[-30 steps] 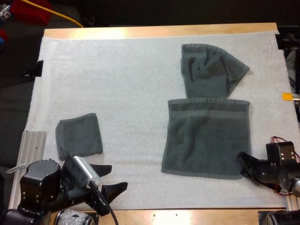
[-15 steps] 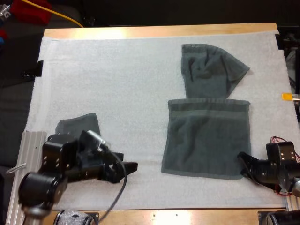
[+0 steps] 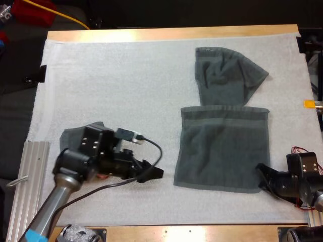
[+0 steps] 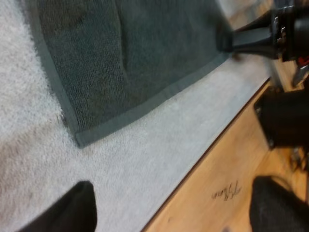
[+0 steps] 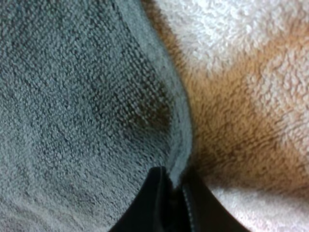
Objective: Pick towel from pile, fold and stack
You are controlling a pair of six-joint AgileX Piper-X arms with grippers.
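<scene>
Grey-green towel [image 3: 222, 151] pinched by right fingers [image 5: 154, 205]; left fingers [image 4: 67, 212], wide, have moved closer.

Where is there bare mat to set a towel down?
Widest bare patch: the far-left mat, bordered by the crumpled towel and the folded towel. A narrower strip lies between the left end effector and the flat towel. Crowded: the right side, where the right end effector pinches the flat towel's corner.

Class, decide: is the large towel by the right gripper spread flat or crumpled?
Spread flat. The large towel lies as a smooth rectangle on the mat, hems straight; the right gripper pinches its near right corner.
</scene>
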